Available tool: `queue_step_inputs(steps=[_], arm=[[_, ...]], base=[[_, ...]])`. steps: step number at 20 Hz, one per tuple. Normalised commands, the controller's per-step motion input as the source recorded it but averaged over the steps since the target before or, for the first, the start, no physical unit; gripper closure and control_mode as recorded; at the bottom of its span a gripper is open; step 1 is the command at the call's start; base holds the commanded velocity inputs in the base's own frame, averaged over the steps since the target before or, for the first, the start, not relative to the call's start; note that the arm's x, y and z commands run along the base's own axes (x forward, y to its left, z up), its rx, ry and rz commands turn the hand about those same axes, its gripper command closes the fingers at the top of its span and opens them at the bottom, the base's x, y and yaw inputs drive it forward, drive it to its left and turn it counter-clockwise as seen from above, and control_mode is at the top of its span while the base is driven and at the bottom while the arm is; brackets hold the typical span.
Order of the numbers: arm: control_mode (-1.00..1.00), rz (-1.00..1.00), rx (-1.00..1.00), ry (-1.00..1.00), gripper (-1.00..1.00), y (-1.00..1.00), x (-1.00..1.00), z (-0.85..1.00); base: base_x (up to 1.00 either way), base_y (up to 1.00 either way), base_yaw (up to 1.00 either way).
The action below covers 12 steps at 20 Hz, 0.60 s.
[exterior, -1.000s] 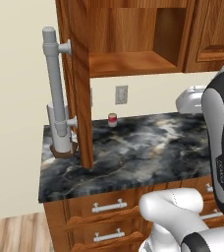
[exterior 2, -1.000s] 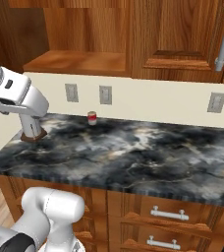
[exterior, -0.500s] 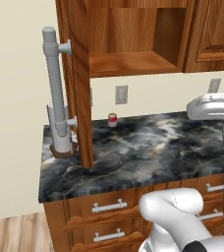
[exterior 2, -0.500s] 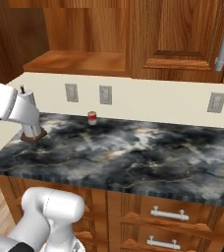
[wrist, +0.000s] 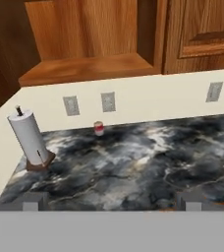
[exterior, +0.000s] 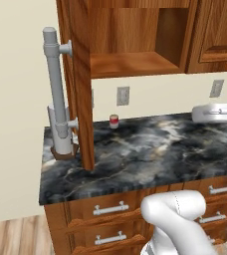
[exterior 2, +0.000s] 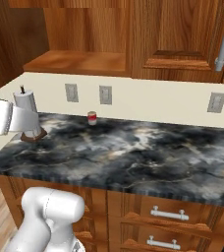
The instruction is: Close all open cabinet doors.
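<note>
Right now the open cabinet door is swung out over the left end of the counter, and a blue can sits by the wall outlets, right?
Not quite: the can is red and white, not blue, as the hand view shows. The open cabinet door does swing out over the counter's left end.

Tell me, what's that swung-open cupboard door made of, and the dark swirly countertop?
The open cabinet door looks like reddish-brown wood with a smooth varnish: grain streaks run along it. Its long bar handle looks like matte grey metal, though painted plastic would look the same. The countertop looks like polished dark stone, perhaps marble or granite, with white cloudy veins; being rendered, it could be a printed imitation.
</note>
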Motion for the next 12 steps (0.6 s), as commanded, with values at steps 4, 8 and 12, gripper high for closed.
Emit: queue_step_inputs(steps=[4, 8, 12], arm=[[-1.00, -0.03, 0.00, -0.22, -1.00, 0.11, -0.11, 0.22], [-1.00, 0.00, 0.00, -0.09, -1.00, 0.48, -0.37, 0.31], [-1.00, 0.00, 0.00, -0.13, -1.00, 0.45, -0.41, 0.36]], base=[[0.00, 0.00, 0.00], [0.00, 0.00, 0.00], [0.00, 0.00, 0.00]])
